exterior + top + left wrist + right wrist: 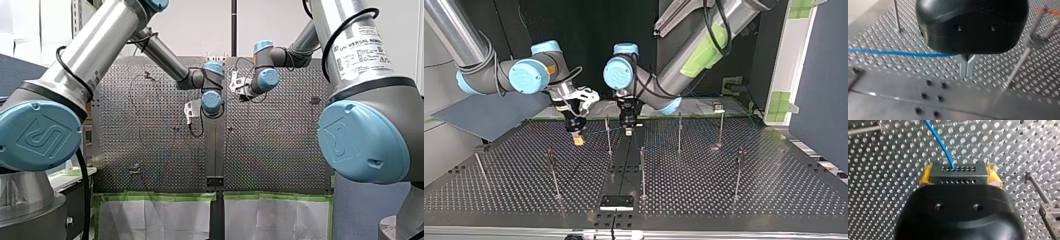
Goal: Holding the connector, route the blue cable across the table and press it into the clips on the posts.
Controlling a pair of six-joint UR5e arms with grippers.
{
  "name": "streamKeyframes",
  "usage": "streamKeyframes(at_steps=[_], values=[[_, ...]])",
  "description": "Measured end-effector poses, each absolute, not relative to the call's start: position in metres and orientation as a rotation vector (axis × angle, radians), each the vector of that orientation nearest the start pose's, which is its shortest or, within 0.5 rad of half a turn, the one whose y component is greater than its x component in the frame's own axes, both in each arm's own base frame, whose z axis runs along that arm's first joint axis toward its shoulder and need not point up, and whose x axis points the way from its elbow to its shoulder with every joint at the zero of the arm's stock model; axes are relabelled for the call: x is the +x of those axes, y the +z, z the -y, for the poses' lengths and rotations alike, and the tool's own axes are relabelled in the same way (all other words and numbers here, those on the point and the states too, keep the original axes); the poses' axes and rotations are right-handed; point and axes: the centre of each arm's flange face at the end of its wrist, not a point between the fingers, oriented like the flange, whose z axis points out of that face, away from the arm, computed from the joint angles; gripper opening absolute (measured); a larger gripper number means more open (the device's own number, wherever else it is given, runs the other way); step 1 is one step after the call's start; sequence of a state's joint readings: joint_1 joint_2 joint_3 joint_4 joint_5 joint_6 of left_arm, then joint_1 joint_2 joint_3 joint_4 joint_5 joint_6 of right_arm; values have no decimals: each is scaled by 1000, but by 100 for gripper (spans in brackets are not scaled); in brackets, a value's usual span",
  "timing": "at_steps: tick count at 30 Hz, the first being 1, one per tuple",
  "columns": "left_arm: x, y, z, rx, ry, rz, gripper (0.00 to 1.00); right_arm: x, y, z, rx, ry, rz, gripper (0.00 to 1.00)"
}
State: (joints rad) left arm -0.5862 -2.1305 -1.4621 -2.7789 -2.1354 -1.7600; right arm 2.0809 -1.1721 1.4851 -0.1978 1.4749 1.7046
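Observation:
My right gripper (pixel 960 173) has its yellow pads (pixel 925 178) shut on a dark grey connector (pixel 959 173). The blue cable (pixel 940 143) leaves the connector's face and runs ahead over the perforated table. In the top view this gripper (pixel 579 139) hangs low over the table, left of a thin post (pixel 608 135). The cable (pixel 898 53) runs level into the fork at the root of my left gripper's metal fingers (pixel 967 66), which are pressed together around it. That gripper (pixel 628 131) stands just right of the same post.
Several thin upright posts stand on the perforated table (pixel 774 190), among them one (pixel 679 132) right of my left gripper and one (pixel 642 170) nearer the camera. A black plate (pixel 616 202) sits at the table's near edge. Bolt heads (pixel 931 93) dot the centre strip.

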Motion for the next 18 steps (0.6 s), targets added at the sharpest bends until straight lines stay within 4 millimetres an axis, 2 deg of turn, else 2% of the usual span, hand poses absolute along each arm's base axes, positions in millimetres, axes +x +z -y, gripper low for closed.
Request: streamKeyframes(at_steps=[7, 18], values=[[506, 224, 409, -106, -124, -1648, 0, 430, 323, 476, 1714, 1649, 1062, 0], [490, 193, 405, -47, -161, -1654, 0, 430, 323, 476, 1714, 1649, 1062, 0]])
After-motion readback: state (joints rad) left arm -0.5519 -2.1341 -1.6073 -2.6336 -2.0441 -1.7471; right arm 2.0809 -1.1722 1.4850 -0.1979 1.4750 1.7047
